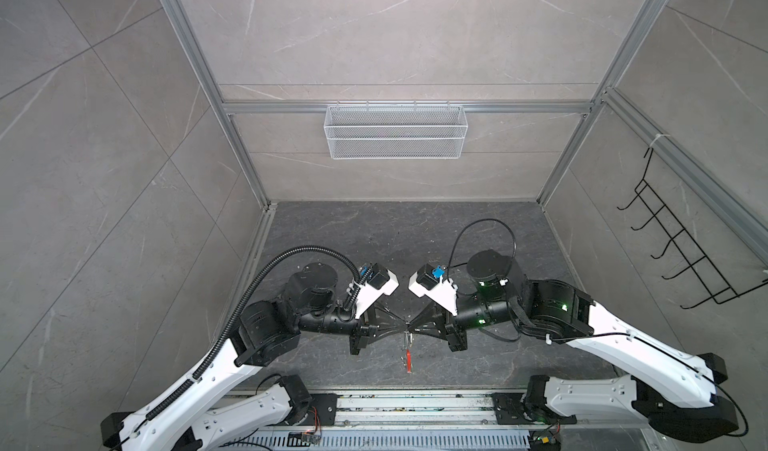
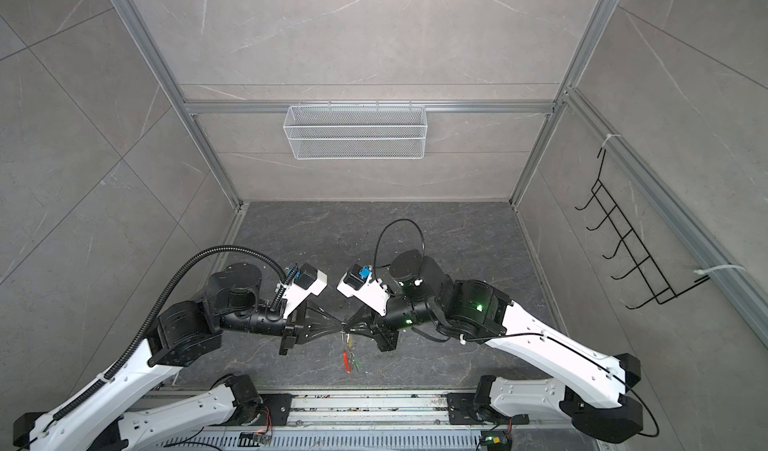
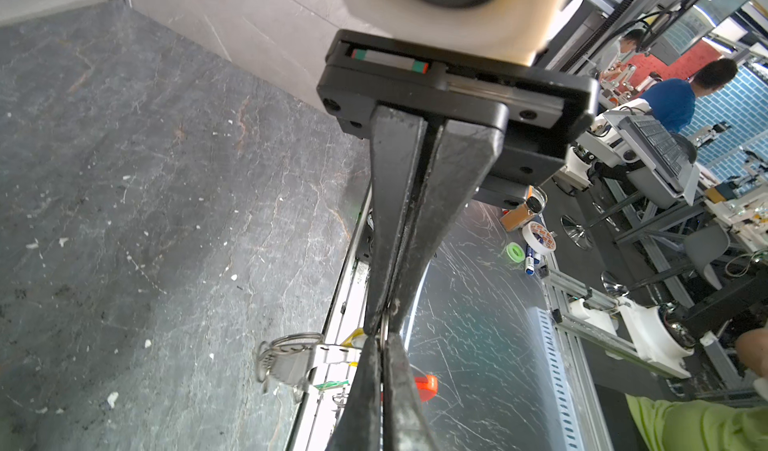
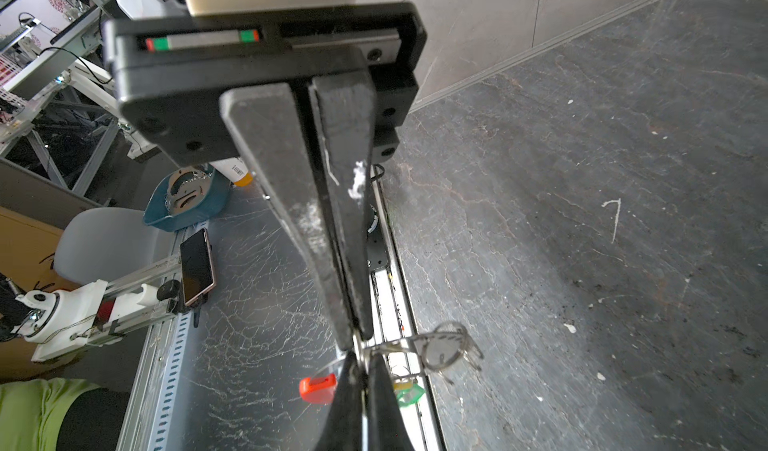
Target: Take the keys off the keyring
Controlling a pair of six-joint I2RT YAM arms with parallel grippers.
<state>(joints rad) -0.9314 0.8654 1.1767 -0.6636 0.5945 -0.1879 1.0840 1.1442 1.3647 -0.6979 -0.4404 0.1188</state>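
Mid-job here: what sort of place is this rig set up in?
Probably a test cell in a robotics lab: stone-look panels on an aluminium frame, a mesh basket and hook rack hung inside, and a person in blue working beyond it.

Both arms match: white shell links, black joint housings, white camera mounts (image 1: pixel 376 291) at the wrists with blue connectors (image 1: pixel 438 273). Left arm (image 1: pixel 216 361) carries a ribbed black conduit (image 1: pixel 307 247); right arm (image 1: pixel 623 336) has a thin black cable loop (image 1: pixel 486 220) and green lights (image 1: pixel 564 306). Left hand (image 1: pixel 400 331) and right hand (image 1: pixel 412 328) are identical: long tapered black fingers (image 3: pixel 395 187), scuffed, on a black block with recessed screws (image 3: pixel 331 105) and a red-green marked rail (image 3: pixel 388 60).
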